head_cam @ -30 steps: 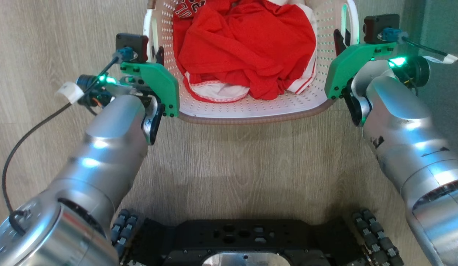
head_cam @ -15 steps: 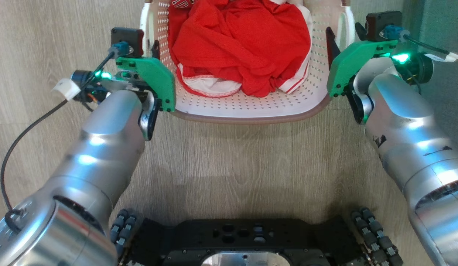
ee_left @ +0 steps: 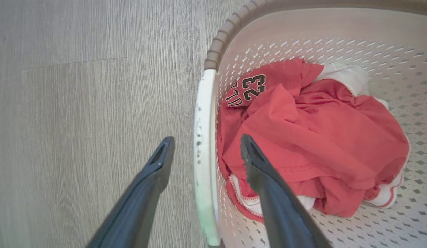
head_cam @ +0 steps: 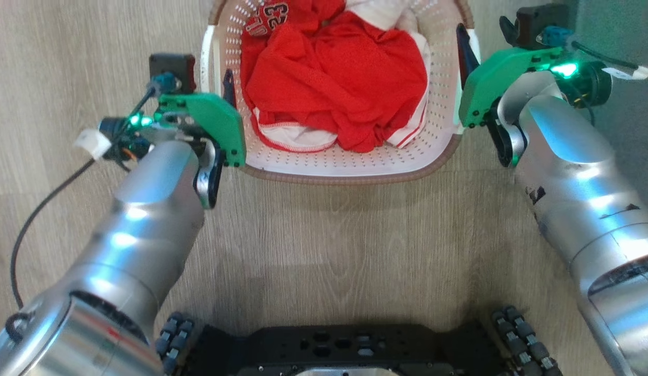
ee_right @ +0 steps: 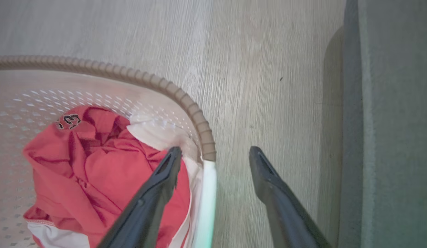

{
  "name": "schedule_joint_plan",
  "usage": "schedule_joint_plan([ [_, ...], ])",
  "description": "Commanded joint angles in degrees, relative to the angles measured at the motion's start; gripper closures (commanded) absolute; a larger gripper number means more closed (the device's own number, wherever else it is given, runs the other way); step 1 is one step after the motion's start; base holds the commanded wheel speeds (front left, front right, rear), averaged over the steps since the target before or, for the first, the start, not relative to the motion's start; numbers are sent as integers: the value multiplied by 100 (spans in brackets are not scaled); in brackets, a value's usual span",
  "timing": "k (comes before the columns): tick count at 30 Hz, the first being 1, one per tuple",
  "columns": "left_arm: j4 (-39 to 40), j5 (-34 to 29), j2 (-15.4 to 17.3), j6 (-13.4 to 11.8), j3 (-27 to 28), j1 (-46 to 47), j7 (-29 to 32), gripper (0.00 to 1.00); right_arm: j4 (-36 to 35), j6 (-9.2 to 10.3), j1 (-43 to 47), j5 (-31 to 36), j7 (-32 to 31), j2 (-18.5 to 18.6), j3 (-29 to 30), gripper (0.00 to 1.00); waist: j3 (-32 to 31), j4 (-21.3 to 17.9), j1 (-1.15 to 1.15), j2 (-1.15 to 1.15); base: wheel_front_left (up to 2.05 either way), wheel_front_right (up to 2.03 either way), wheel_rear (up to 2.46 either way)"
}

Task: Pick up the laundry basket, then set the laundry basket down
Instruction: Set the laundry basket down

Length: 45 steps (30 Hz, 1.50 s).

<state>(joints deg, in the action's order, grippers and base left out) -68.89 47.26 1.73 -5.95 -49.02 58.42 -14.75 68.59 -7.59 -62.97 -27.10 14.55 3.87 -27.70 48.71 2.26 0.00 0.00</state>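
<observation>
The laundry basket (head_cam: pixel 345 176), cream perforated plastic with a brown woven-look rim, stands on the wood floor holding a red jersey (head_cam: pixel 334 78) and white cloth. My left gripper (head_cam: pixel 215 78) is open and straddles the basket's left white handle (ee_left: pixel 204 137), one finger inside and one outside. In the left wrist view the left gripper (ee_left: pixel 207 138) has gaps on both sides of the handle. My right gripper (head_cam: pixel 483 31) is open astride the right handle (ee_right: pixel 208 193). There too, the right gripper (ee_right: pixel 215 150) stands with fingers clear of the brown rim (ee_right: pixel 186 100).
A grey-green upholstered piece (ee_right: pixel 389 120) stands close on the right, just beyond my right arm. My black wheeled base (head_cam: pixel 345 344) is at the bottom of the head view, with bare wood floor between it and the basket.
Both grippers have opened off the basket's handles. The basket now looks smaller and lower in the head view, resting on the floor.
</observation>
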Motion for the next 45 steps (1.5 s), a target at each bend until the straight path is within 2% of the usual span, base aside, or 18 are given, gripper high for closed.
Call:
schedule_joint_plan([
  [1, 95, -79, 214, -41, 162, -182, -25, 0, -134, 10, 342, 58, 45, -99, -20, 0, -133, -22, 0, 0, 0, 0, 0],
  [12, 987, -745, 407, -117, 858, -948, -25, 0, -900, 10, 944, 372, 45, -99, 365, 0, -1019, -125, 0, 0, 0, 0, 0],
  [23, 2433, -1906, 539, -81, 1875, -2236, -25, 0, -1995, 10, 2040, 794, 45, -99, 992, 0, -2104, -181, 0, 0, 0, 0, 0],
  [37, 4182, -3019, 307, 222, 3069, -3890, -25, 0, -3591, 10, 3579, 958, 45, -99, 1416, 0, -3406, -92, 0, 0, 0, 0, 0],
  [45, 4972, -3396, 237, 233, 3496, -4605, -25, 0, -4225, 10, 4249, 918, 45, -99, 1487, 0, -3859, -132, 0, 0, 0, 0, 0],
])
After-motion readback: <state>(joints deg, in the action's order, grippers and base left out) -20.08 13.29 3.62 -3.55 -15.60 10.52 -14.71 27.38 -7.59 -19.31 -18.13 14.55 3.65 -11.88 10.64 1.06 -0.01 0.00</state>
